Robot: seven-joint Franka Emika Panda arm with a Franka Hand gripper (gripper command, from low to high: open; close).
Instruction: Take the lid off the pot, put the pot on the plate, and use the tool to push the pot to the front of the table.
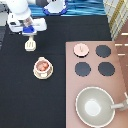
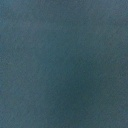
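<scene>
The pot point(image 1: 43, 65), pink-beige with a reddish inside, sits uncovered on the cream plate point(image 1: 36, 74) at the left middle of the black table point(image 1: 30, 105). The pale-pink lid point(image 1: 81, 48) rests on the stove's top-left burner. My gripper point(image 1: 31, 35) is near the exterior view's top left, shut on the handle of the cream-white tool point(image 1: 31, 45). The tool's slotted head hangs toward the view's bottom, a short way above and left of the pot and apart from it. The wrist view is a flat blue-grey blur.
The pinkish-brown stove point(image 1: 120, 75) fills the exterior view's right side, with three bare black burners point(image 1: 103, 51). A large grey sink basin with a tap is at the bottom right. A blue and white object point(image 1: 56, 7) lies at the top edge.
</scene>
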